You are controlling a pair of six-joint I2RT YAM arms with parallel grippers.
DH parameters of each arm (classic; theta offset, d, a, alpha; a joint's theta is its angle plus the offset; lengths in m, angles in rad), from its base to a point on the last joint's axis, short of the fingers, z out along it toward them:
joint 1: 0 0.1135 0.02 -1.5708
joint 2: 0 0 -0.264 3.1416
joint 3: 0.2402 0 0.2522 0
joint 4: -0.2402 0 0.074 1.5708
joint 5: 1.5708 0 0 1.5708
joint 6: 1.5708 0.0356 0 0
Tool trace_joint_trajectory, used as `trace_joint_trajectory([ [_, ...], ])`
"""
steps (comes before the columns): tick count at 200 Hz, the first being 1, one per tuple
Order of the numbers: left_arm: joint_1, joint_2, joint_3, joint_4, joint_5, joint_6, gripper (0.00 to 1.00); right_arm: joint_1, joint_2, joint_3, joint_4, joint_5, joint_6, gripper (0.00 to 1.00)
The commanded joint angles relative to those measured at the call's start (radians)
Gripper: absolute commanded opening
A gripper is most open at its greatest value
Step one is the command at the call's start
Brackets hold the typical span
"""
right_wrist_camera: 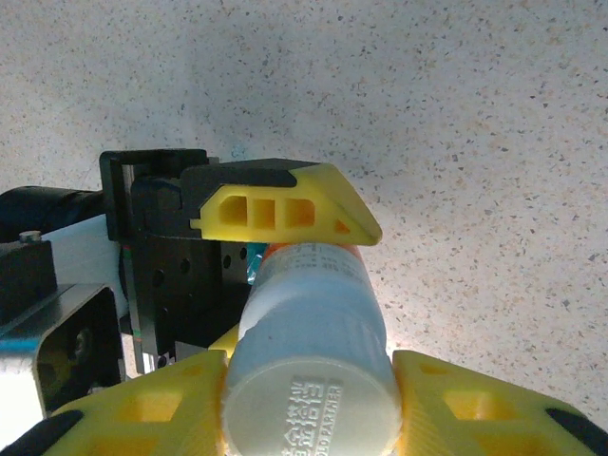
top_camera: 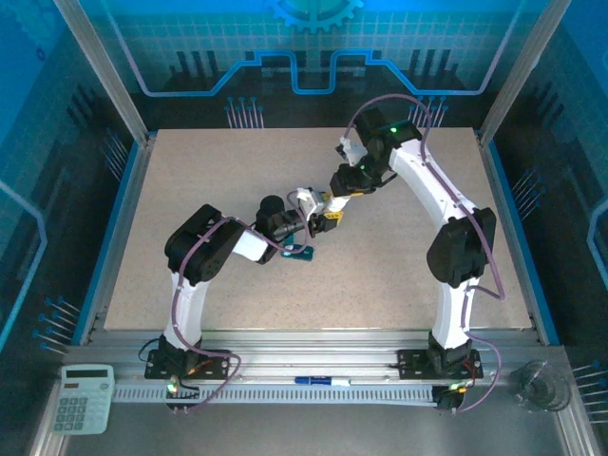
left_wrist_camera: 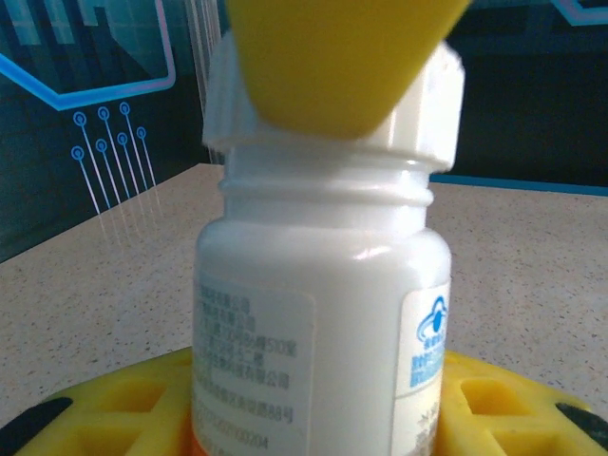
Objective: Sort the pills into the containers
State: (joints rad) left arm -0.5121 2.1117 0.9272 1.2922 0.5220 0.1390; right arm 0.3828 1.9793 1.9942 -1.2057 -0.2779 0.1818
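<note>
**Two claws on one bottle, over the table.** On the left, the left claw is clamping the lower body of a white pill bottle. Its yellow fingers are pressing in from either side at a middling width.

At the centre, the bottle is standing roughly upright with its label facing the left wrist camera. Its long axis is running from the left claw's grip up to the white cap. Whether its base is touching the table cannot be told.

On the right, the right claw is gripping that cap from above, drawn in narrow with one finger on each side, so its camera is looking down the bottle at a slant.

The pill box, small and teal, is lying on the table just on the near side of the two claws, closer to the left arm than to the right. Its compartments are too small to make out.

By the look of it, the step in hand is unscrewing the cap. That calls for a twist about the upright axis, with the left claw bracing the body. Pouring would then mean tipping the neck toward the box — a short swing toward the arm bases.
</note>
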Motion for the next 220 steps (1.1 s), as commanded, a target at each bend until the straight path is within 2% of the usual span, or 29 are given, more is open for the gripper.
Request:
trace_joint_trajectory([
  [1, 0.004, -0.017, 0.025, 0.045, 0.041, 0.022, 0.00, 0.016, 0.024, -0.008, -0.008, -0.020, -0.002, 0.44],
  [78, 0.004, -0.035, 0.030, 0.035, 0.072, 0.024, 0.00, 0.013, 0.064, -0.007, -0.025, -0.029, -0.005, 0.44],
  [124, 0.004, -0.037, 0.042, 0.052, 0.065, 0.002, 0.00, 0.007, 0.007, -0.132, 0.106, -0.120, 0.172, 0.44],
  [160, 0.004, -0.035, 0.044, 0.045, 0.069, 0.004, 0.00, 0.010, -0.006, -0.153, 0.122, -0.130, 0.224, 0.44],
  [220, 0.003, -0.022, 0.044, 0.041, 0.064, 0.003, 0.00, 0.006, -0.023, -0.145, 0.121, -0.100, 0.230, 0.53],
])
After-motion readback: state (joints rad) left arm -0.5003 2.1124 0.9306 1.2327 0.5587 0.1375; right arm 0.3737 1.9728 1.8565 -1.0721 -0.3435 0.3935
